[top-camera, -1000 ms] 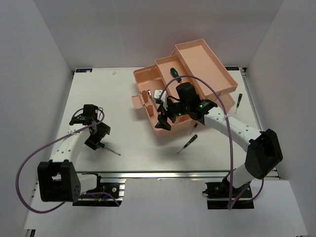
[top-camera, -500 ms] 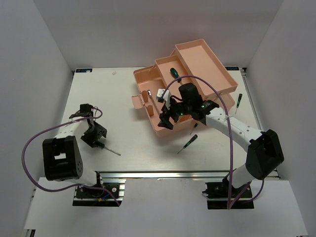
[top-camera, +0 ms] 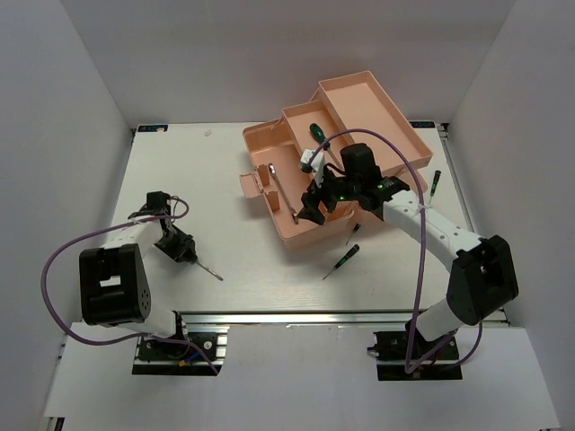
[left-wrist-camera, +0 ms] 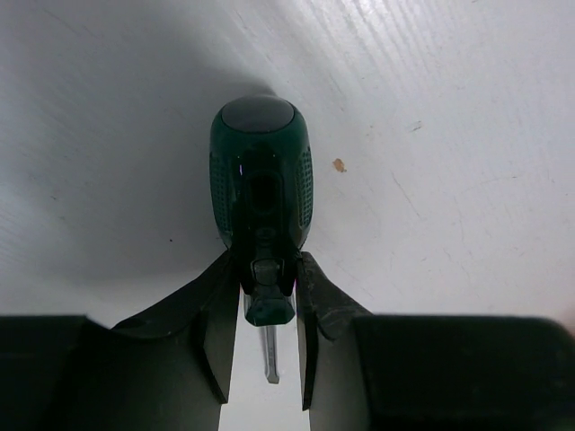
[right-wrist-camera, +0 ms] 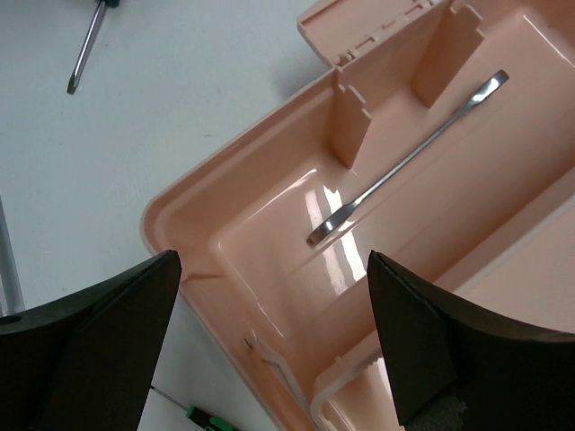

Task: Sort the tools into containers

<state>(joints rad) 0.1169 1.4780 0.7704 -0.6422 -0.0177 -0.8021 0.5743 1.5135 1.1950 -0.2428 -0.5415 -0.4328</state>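
Well out from the toolbox (top-camera: pixel 370 112), on the left arm's side, the left gripper (left-wrist-camera: pixel 267 262) is pinching a long screwdriver (left-wrist-camera: pixel 260 175) at the narrow neck just below its dark green handle. The tool is lying flat on the worktop (top-camera: pixel 207 180), not yet lifted. The fingers are sitting close to the shaft end of the handle, so I'm expecting the heavy handle to want to tip. The lift is best going straight up and slow, watching for the round neck rolling between the fingers. Over the toolbox's near compartment the right gripper (right-wrist-camera: pixel 271 269) is hanging spread wide, holding nothing, with the wrench (right-wrist-camera: pixel 404 157) lying inside beneath it. Carrying the screwdriver across is calling for a path clear of that arm.
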